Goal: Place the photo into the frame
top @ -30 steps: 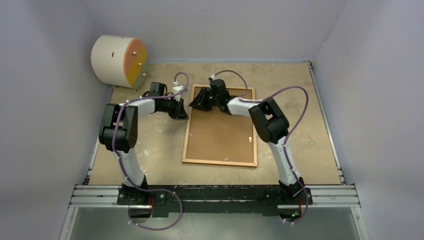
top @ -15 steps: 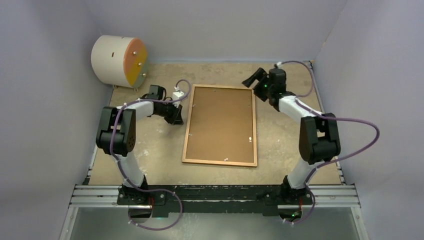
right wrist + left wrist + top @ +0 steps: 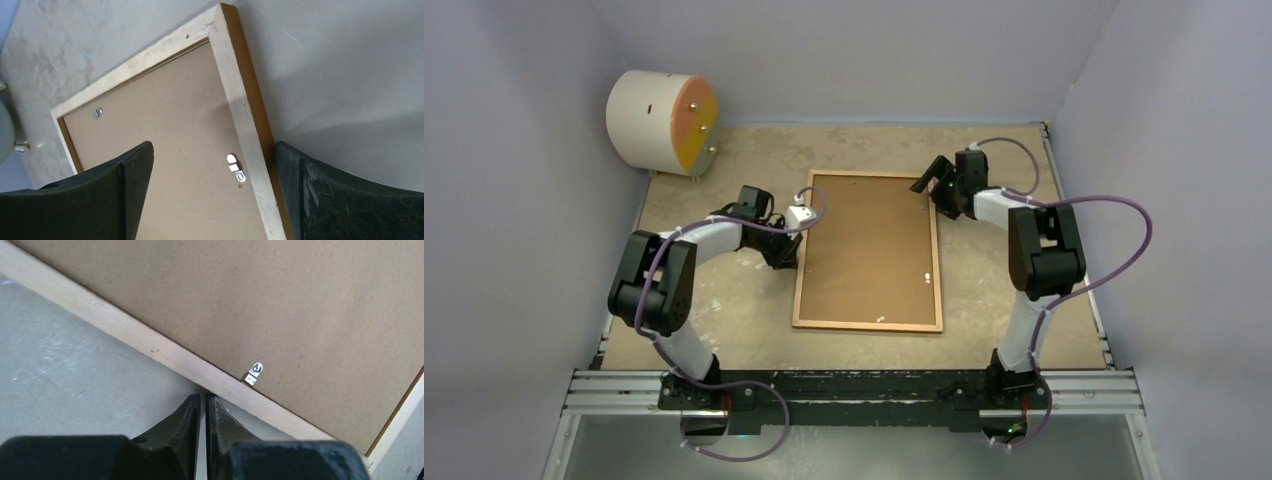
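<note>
The frame [image 3: 869,250] is laid back-up on the table [image 3: 744,300], photo unseen. The left tool [image 3: 202,405] is shut, empty, at one rail; the right tool [image 3: 212,150] is spread wide over the other. The frame must be turned next.

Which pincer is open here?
The right pincer: its jaws stand wide astride the frame's right rail; the left pincer is shut beside the left rail.
</note>
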Controlling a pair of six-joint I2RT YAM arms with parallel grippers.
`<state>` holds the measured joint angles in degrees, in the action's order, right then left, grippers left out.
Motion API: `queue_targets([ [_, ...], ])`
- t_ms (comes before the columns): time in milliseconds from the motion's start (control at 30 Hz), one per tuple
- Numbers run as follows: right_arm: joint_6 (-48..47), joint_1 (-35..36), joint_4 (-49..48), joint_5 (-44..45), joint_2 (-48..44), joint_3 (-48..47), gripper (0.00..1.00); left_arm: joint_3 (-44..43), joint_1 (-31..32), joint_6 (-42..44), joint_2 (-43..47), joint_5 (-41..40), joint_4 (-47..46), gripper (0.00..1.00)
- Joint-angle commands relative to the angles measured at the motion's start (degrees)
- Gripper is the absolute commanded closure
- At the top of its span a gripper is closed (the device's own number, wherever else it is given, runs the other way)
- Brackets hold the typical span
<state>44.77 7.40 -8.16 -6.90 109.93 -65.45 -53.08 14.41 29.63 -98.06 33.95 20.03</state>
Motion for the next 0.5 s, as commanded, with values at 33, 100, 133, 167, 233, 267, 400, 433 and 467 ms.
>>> queue_targets([
  [33, -1.4, 5.3, 3.1, -6.5, 7.5, -10.5, 0.09, 1.6, 4.4, 1.4, 1.3, -0.6, 3.0, 0.87],
  [100, -1.4, 7.8, 3.4, -9.1, 10.2, -14.9, 0.10, 0.8, 6.0, 1.4, 1.7, 0.4, 3.9, 0.84],
  [133, -1.3, 9.3, 3.6, -10.5, 11.9, -17.6, 0.11, 0.3, 6.8, 1.7, 1.9, 1.2, 4.8, 0.82],
  [167, -1.5, 10.8, 4.5, -12.2, 13.6, -20.4, 0.11, -0.4, 7.9, 2.3, 2.2, 2.1, 6.0, 0.78],
  [233, -2.6, 13.7, 7.5, -14.9, 17.3, -27.4, 0.11, -1.8, 9.9, 3.5, 2.9, 3.9, 9.0, 0.67],
  [267, -3.4, 14.8, 9.4, -16.4, 18.7, -30.5, 0.11, -2.5, 10.6, 4.3, 3.4, 5.1, 10.5, 0.60],
  [400, -5.3, 15.9, 14.1, -16.0, 19.3, -35.2, 0.09, -5.9, 10.9, 8.9, 5.9, 6.5, 18.5, 0.30],
  [433, -6.4, 15.4, 14.8, -14.3, 18.1, -35.2, 0.07, -7.1, 10.9, 10.7, 6.6, 6.3, 21.0, 0.22],
  [467, -7.7, 14.9, 15.4, -12.4, 16.8, -35.2, 0.04, -8.3, 10.8, 12.4, 7.1, 5.7, 23.5, 0.20],
])
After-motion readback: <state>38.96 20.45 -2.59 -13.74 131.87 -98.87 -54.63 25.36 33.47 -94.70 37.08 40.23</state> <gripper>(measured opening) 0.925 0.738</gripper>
